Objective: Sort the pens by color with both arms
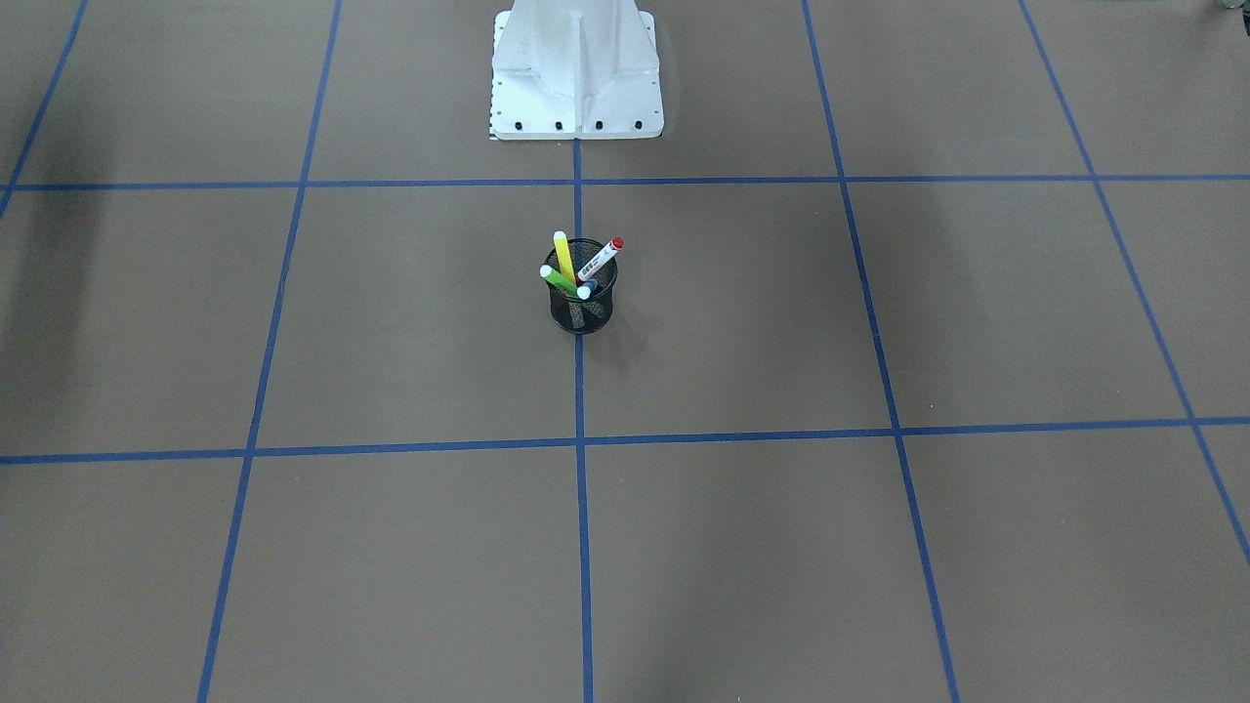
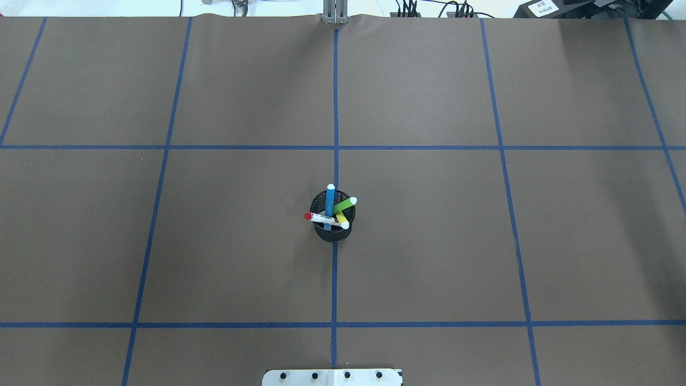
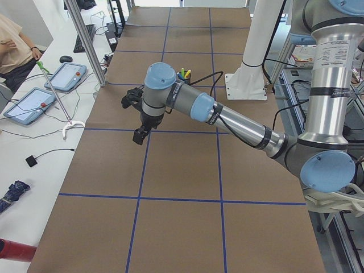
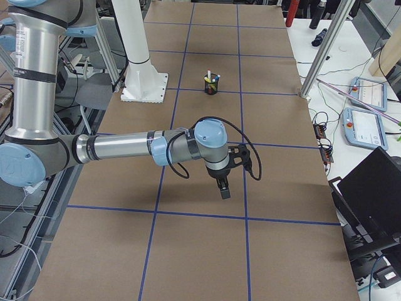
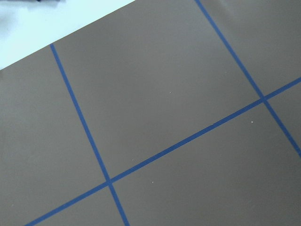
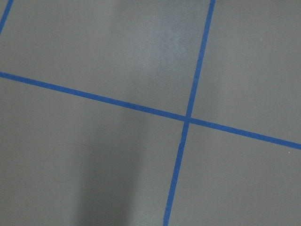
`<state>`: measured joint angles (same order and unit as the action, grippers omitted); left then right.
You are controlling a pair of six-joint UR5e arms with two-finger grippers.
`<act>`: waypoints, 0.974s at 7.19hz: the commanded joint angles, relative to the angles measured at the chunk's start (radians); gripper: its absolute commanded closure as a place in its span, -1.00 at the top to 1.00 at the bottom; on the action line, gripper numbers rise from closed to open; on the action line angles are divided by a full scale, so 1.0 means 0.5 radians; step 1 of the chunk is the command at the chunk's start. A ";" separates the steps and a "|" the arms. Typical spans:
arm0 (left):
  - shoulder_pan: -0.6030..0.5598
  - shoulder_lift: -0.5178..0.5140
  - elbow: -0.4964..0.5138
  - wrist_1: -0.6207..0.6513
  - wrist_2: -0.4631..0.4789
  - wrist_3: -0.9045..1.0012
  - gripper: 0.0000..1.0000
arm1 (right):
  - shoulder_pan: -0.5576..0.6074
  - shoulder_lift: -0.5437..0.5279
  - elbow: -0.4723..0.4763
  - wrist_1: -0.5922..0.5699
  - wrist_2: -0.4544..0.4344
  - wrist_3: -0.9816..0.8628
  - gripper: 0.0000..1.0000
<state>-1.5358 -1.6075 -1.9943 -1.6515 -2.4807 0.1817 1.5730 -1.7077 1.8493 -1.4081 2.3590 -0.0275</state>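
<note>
Four pens stand together in a black mesh cup (image 2: pixel 332 231) at the table's middle: a blue pen (image 2: pixel 329 201), a green pen (image 2: pixel 344 205), a yellow pen (image 2: pixel 342 220) and a white pen with a red cap (image 2: pixel 320 218). The front-facing view shows the same cup (image 1: pixel 582 308). My left gripper (image 3: pixel 139 135) hangs over the table's left end, far from the cup. Over the right end hangs my right gripper (image 4: pixel 223 190). Only the side views show them, so I cannot tell whether they are open or shut. Both wrist views show brown table and blue tape, and the left one also a white area past the table's edge.
The white base pedestal (image 1: pixel 576 88) stands at the robot's edge of the table. Blue tape lines divide the brown surface into squares. A person (image 3: pixel 14 48) sits beside tablets (image 3: pixel 34 102) off the table's far side. A metal post (image 4: pixel 326 44) stands at that edge.
</note>
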 commanded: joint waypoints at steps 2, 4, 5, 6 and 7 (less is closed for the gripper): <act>0.206 -0.260 0.010 -0.059 -0.058 -0.451 1.00 | -0.001 0.053 -0.020 0.021 0.077 0.149 1.00; 0.404 -0.392 -0.006 -0.050 0.058 -0.868 1.00 | -0.001 0.059 -0.017 0.024 0.077 0.162 1.00; 0.594 -0.478 0.003 -0.035 0.186 -1.049 1.00 | -0.001 0.059 -0.020 0.024 0.077 0.159 1.00; 0.751 -0.603 0.006 0.120 0.263 -1.124 1.00 | -0.001 0.059 -0.020 0.024 0.077 0.162 1.00; 0.862 -0.793 0.003 0.371 0.407 -1.130 1.00 | -0.001 0.056 -0.020 0.024 0.077 0.159 1.00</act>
<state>-1.1874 -1.9049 -1.9927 -1.5872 -2.3538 -0.3520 1.5723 -1.6785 1.8395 -1.3959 2.3976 0.0526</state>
